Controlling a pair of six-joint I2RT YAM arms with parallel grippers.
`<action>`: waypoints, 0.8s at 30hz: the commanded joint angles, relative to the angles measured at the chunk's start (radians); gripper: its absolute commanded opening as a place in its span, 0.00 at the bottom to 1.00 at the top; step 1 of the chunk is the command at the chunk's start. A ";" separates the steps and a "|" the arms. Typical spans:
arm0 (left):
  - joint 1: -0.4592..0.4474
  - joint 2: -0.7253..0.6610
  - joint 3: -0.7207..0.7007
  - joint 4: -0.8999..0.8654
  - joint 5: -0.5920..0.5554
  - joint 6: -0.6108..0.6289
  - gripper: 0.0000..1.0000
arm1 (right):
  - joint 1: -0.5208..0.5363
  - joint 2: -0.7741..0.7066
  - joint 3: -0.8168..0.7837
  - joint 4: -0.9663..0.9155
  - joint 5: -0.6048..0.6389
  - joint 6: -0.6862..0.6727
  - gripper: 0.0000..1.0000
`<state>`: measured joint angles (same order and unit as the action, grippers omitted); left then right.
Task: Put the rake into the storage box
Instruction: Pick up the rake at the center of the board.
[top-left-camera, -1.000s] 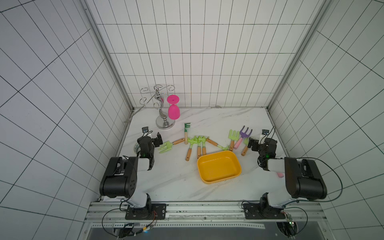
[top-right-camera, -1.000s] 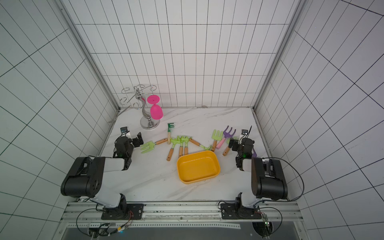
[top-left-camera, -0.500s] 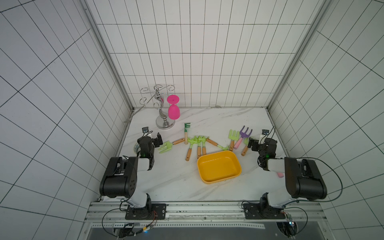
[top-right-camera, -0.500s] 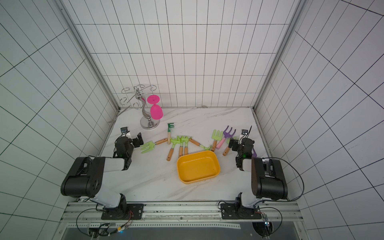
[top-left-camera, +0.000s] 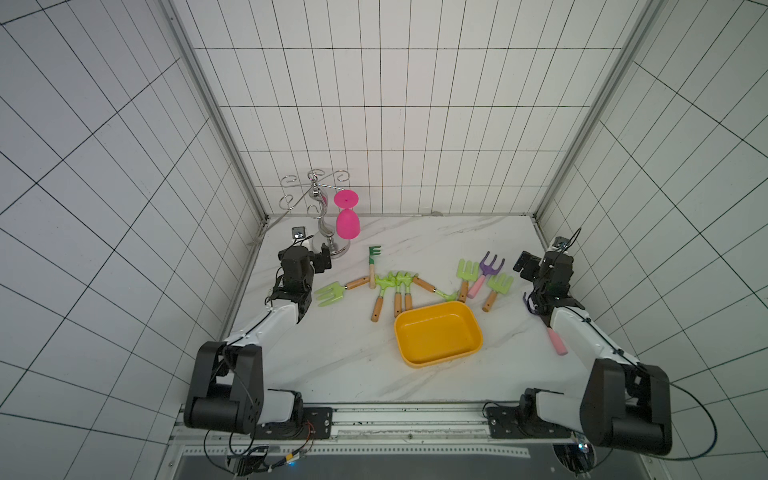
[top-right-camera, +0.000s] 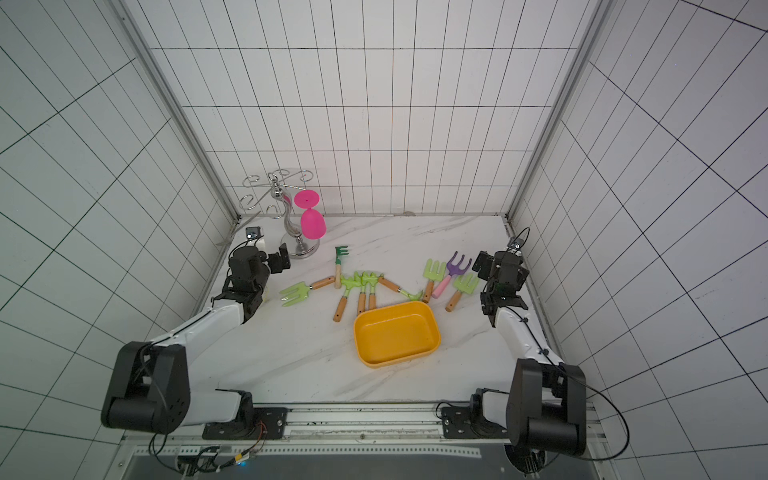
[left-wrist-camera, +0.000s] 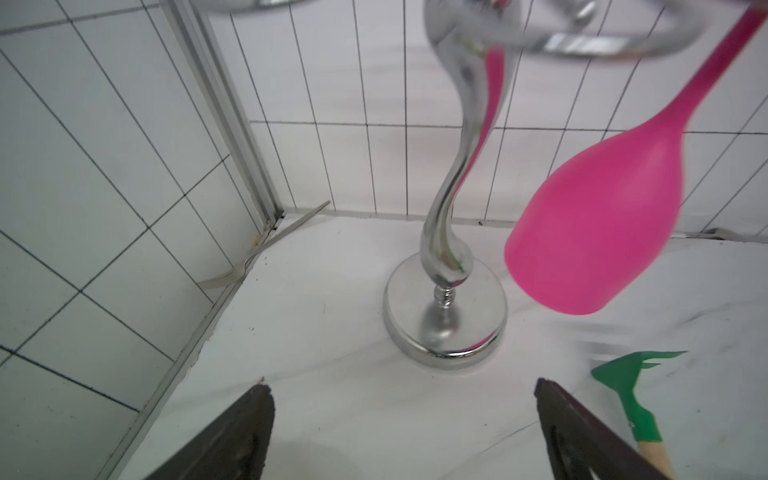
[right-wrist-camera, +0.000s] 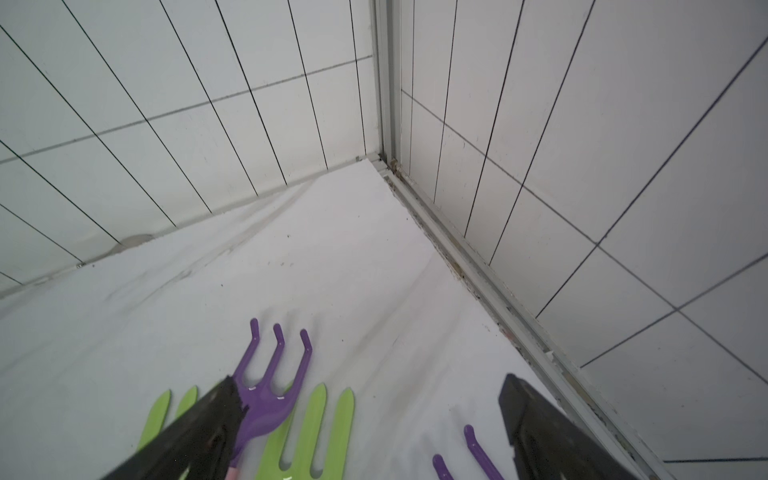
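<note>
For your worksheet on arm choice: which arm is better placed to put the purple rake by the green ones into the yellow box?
Probably the right: its gripper, jaws open, sits beside the purple rake, near the storage box. The left gripper faces the cup stand.

— What is crowding the table?
— Rakes are lying in a line behind the box; a stand is blocking the far-left corner. Near side is lying open.
</note>
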<state>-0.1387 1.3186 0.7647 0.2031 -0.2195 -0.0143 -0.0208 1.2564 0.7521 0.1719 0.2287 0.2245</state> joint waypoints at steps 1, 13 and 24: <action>-0.093 -0.086 0.066 -0.317 0.004 0.086 0.99 | -0.013 0.033 0.120 -0.417 0.010 0.113 0.99; -0.509 -0.016 0.308 -0.689 0.457 0.168 0.96 | -0.116 0.149 0.296 -0.889 -0.278 0.141 0.97; -0.628 0.283 0.450 -0.742 0.444 0.243 0.91 | 0.036 0.203 0.238 -0.854 -0.373 0.293 0.86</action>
<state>-0.7559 1.5875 1.1774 -0.5125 0.2188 0.1909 -0.0433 1.4162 0.9871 -0.6792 -0.1169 0.4606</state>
